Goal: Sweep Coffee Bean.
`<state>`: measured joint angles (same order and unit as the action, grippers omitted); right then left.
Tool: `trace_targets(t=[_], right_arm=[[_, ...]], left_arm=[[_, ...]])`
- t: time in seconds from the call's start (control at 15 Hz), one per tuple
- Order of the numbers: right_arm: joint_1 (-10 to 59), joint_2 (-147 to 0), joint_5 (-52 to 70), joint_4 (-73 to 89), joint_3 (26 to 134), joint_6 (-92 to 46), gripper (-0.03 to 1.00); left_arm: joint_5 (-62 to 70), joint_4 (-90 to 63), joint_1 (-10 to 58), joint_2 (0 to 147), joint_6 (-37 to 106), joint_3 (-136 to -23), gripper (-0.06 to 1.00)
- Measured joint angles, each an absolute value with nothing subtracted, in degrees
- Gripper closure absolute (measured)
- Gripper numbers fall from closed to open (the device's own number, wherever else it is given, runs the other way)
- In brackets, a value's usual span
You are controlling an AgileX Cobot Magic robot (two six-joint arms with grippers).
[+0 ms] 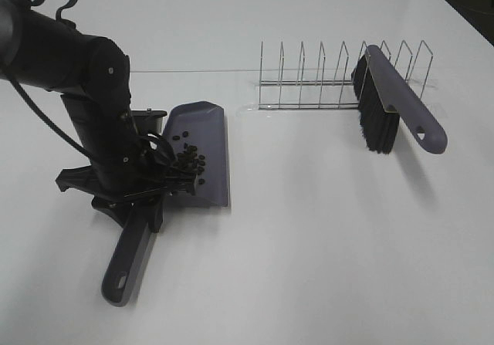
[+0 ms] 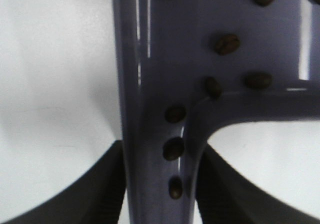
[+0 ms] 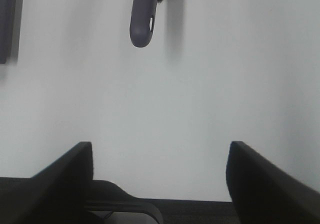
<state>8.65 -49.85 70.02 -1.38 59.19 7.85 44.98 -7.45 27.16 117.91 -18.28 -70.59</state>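
Lying on the white tabletop (image 1: 309, 245), a purple dustpan (image 1: 202, 156) sits at about nine o'clock in the high view, its handle (image 1: 127, 264) running toward seven o'clock. The coffee beans (image 1: 187, 162) are gathered in a loose dark cluster inside the pan, near the end where the handle joins; in the left wrist view several beans (image 2: 173, 148) lie along the channel of the handle and on the pan floor. The left pincer (image 1: 135, 202) is down over the handle close to the pan, and its two dark fingers (image 2: 100, 189) stand on either side of the handle, close against it; whether they press it or have just let go I cannot tell. The right pincer (image 3: 160, 184) shows only in its own wrist view, its fingers spread wide over bare tabletop with nothing between them, and the handle's rounded end (image 3: 142, 18) lies well ahead of it. At about two o'clock a brush (image 1: 394, 102) with black bristles and a purple handle leans on a wire rack (image 1: 332, 79), well apart from the dustpan.
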Motion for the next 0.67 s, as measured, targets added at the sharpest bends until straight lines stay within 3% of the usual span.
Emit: trace_targets(t=[0.07, 0.2, 0.67], right_arm=[[8.7, -49.2, 70.0, -1.1, 58.7, 7.9, 0.25], [8.7, -44.9, 70.0, 0.6, 53.7, 7.4, 0.25], [8.7, -32.7, 70.1, 2.1, 44.3, 1.9, 0.25]], left_arm=[[45.0, -7.4, 27.2, 117.9, -18.3, -70.6, 0.47], [46.0, -7.8, 27.2, 117.9, -17.0, -70.9, 0.2], [54.8, -2.1, 27.2, 105.1, -16.8, -72.0, 0.18]])
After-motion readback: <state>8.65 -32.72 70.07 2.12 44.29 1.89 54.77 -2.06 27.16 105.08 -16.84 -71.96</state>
